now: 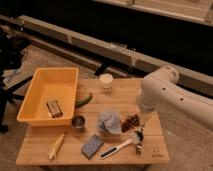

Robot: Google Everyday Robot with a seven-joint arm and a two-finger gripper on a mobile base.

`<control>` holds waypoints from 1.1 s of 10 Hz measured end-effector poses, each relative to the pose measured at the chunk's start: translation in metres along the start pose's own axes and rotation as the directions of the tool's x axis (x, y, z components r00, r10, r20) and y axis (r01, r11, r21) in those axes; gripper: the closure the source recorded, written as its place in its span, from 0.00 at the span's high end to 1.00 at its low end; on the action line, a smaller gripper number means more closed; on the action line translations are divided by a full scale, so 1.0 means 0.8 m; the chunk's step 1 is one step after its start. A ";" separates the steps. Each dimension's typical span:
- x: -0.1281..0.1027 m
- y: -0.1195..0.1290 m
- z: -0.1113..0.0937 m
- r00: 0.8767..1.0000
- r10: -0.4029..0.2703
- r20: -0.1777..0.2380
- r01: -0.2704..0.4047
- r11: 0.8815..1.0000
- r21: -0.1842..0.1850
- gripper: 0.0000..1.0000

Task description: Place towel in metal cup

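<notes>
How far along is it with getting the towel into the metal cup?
Nothing looks done: the towel lies crumpled on the table, between the metal cup and the grapes, not in the cup. The towel is not in hand; the gripper hangs beside the grapes. Left: grasp the towel, carry it over, drop it in.
</notes>
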State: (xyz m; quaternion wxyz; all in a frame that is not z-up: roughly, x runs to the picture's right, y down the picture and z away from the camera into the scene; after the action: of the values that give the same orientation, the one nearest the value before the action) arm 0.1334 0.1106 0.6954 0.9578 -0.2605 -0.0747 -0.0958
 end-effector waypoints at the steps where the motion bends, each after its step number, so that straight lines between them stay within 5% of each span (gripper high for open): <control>1: -0.022 -0.003 0.008 0.999 -0.038 0.013 0.038 0.999 -0.002 0.65; 3: -0.068 -0.010 0.032 0.987 -0.152 0.044 0.152 0.988 -0.003 0.65; 7: -0.126 -0.007 0.077 0.932 -0.353 0.085 0.355 0.935 -0.002 0.65; 11: -0.146 0.001 0.092 0.905 -0.418 0.072 0.420 0.907 -0.013 0.65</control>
State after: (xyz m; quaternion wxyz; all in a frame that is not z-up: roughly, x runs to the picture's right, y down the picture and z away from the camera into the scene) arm 0.0134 0.1658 0.7352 0.9080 -0.2549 -0.1600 -0.2914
